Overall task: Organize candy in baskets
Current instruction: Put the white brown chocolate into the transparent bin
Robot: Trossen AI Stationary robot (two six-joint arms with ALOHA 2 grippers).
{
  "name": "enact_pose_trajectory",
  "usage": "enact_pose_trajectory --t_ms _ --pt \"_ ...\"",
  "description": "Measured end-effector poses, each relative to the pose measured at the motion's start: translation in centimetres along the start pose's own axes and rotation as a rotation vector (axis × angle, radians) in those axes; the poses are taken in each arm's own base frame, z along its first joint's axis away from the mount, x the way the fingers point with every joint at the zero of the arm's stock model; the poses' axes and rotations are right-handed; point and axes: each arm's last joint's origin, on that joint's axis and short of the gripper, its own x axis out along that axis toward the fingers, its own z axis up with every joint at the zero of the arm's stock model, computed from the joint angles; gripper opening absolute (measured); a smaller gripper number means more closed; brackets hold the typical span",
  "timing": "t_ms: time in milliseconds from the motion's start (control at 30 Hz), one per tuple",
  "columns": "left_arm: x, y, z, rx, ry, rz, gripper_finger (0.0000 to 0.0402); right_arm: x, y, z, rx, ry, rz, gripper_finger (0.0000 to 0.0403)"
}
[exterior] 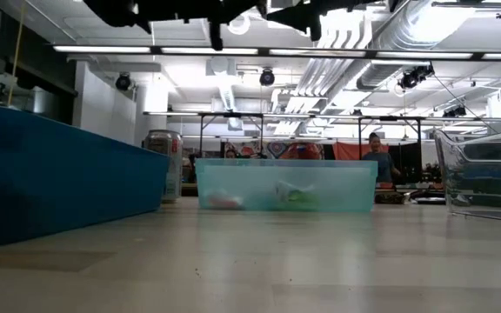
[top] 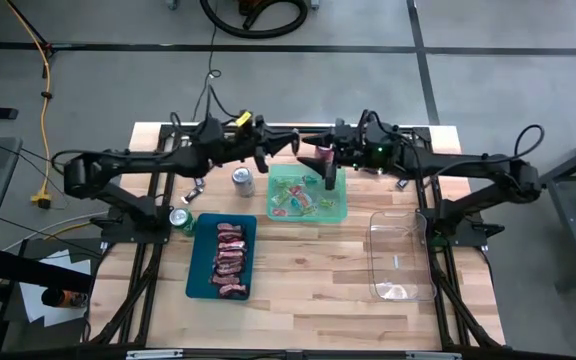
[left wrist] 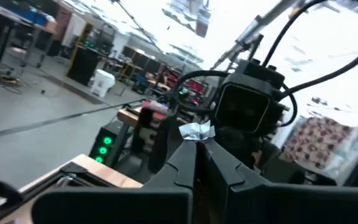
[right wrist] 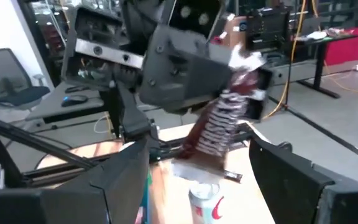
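My left gripper (top: 265, 152) clenched on wrapped candy (right wrist: 219, 127), long axis hanging down | my right gripper (top: 313, 155) spread at its 3 o'clock | light-green basket (top: 340, 211) at 5 o'clock.

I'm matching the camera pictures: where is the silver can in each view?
High: silver can near the middle, just left of the green basket.
Low: left of centre, beside that basket.
Left wrist: not in it.
Right wrist: bottom edge, middle.
Shared landmark: green basket, high and low.
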Motion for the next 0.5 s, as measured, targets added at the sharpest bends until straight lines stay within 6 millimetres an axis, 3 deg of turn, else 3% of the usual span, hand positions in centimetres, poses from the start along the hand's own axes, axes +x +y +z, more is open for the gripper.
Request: enact_pose_trajectory --t_ms 300,400,500 --pt "1.4 -0.2 -0.2 0.046 0.05 -0.031 0.0 0.5 -0.1 -0.5 0.064 0.016 -0.009 0.026" --pt "1.4 -0.1 -0.3 0.061 0.065 -0.026 0.0 0.4 -0.1 -0.3 0.07 0.006 -0.024 0.0229" --pt "1.4 -0.1 -0.3 0.06 0.067 -0.025 0.0 0.3 -0.1 -0.3 0.071 0.004 -0.025 0.0169"
